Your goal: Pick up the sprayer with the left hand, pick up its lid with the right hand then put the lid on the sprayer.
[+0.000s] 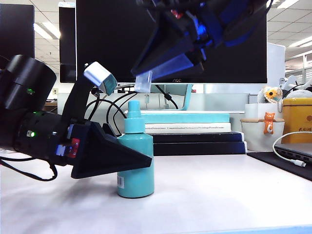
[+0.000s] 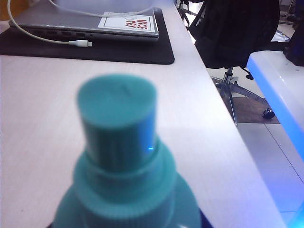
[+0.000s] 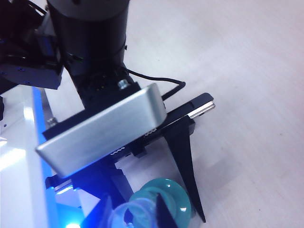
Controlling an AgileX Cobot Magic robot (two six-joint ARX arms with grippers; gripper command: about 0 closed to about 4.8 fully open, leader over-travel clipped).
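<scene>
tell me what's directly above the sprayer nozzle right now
The clear lid hangs just above the sprayer, held in the right gripper. The left gripper grips the bottle body, hiding part of it.

One sprayer (image 1: 136, 161) on the table (image 1: 219, 195); one clear lid (image 1: 143, 82) above it; two grippers, left (image 1: 141, 161) and right (image 1: 141, 73); monitors behind; three books (image 1: 195, 127) stacked; one laptop (image 1: 295, 152); one white cable (image 1: 287, 153); one cat figurine (image 1: 268, 123).
</scene>
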